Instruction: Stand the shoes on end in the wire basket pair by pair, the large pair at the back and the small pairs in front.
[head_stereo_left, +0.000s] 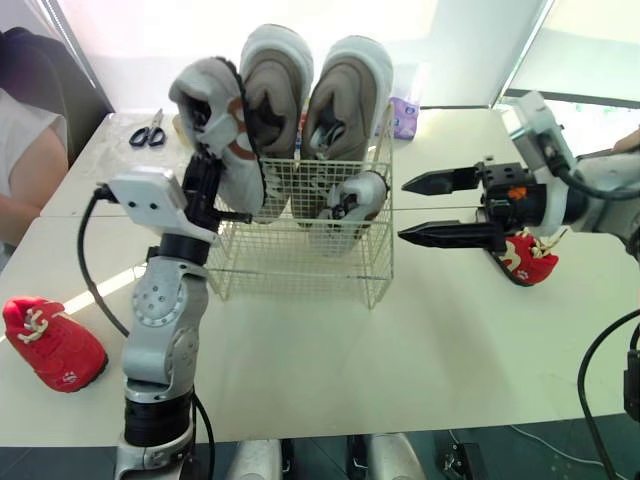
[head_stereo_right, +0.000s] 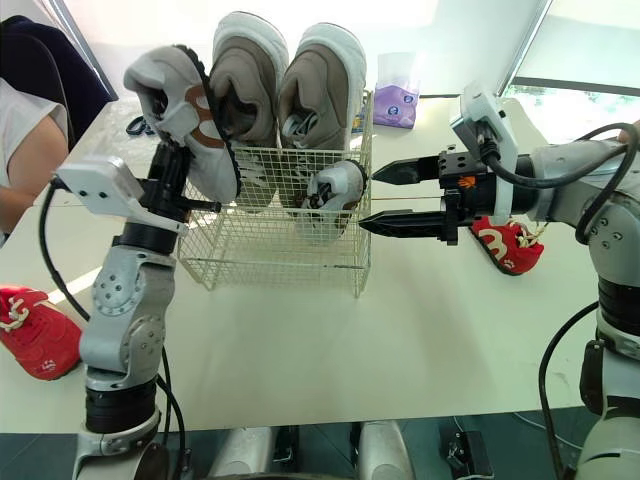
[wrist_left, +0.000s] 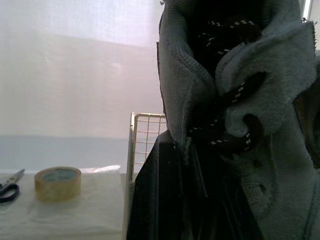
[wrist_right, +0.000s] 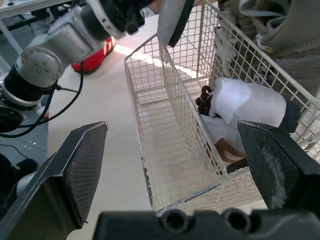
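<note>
The white wire basket (head_stereo_left: 300, 262) stands mid-table. A large grey-beige pair (head_stereo_left: 312, 95) stands on end along its back. One small grey shoe (head_stereo_left: 352, 203) stands in its front right part, also visible in the right wrist view (wrist_right: 240, 107). My left gripper (head_stereo_left: 207, 170) is shut on a second small grey shoe (head_stereo_left: 215, 120), holding it tilted above the basket's front left corner. My right gripper (head_stereo_left: 403, 210) is open and has nothing in it, just right of the basket at rim height. The front left of the basket floor (wrist_right: 165, 150) is bare.
One red shoe (head_stereo_left: 52, 343) lies on the table at the left, another (head_stereo_left: 527, 258) at the right behind my right gripper. Scissors (head_stereo_left: 149, 132), a tape roll (wrist_left: 57, 182) and a purple tissue pack (head_stereo_left: 405, 115) lie at the back. A person (head_stereo_left: 25, 150) sits at the far left.
</note>
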